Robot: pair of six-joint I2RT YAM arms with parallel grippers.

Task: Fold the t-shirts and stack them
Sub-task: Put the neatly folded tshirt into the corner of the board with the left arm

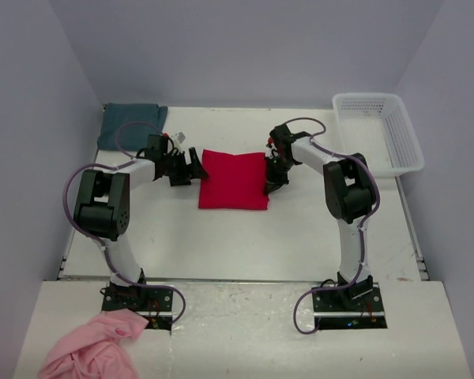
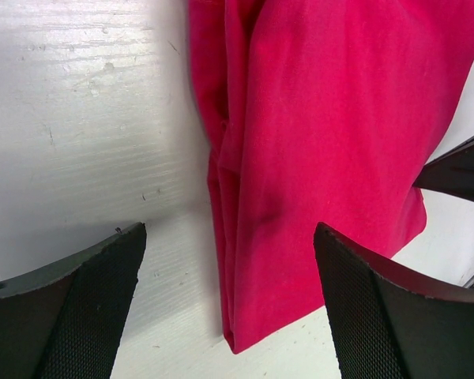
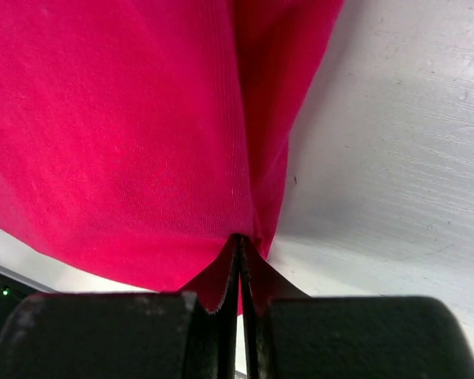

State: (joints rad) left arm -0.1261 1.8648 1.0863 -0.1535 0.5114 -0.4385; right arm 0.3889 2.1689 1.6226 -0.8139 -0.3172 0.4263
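While the right gripper (image 3: 239,245) clamps the red t-shirt (image 1: 234,180) by its right edge, the left gripper (image 1: 191,167) sits wide open, empty, at its left edge, probably lining up the matching grab. Teal t-shirt (image 1: 130,122): far-left corner of the table (image 1: 245,245).

- The top external view looks down from above and behind the arms, facing the far wall. It stands well off and takes in the whole surface (image 1: 300,237), near edge at the bottom.
- The left wrist view sits just behind the left pincer (image 2: 229,230). It looks out between the fingers, low and close over the surface, at one side edge of the red t-shirt (image 2: 332,118).
- The right wrist view sits just behind the right pincer (image 3: 239,245), closer still, so the shirt fills most of it.
- All three views share the red t-shirt and the bare surface beside it. The two wrist views face it from opposite sides.
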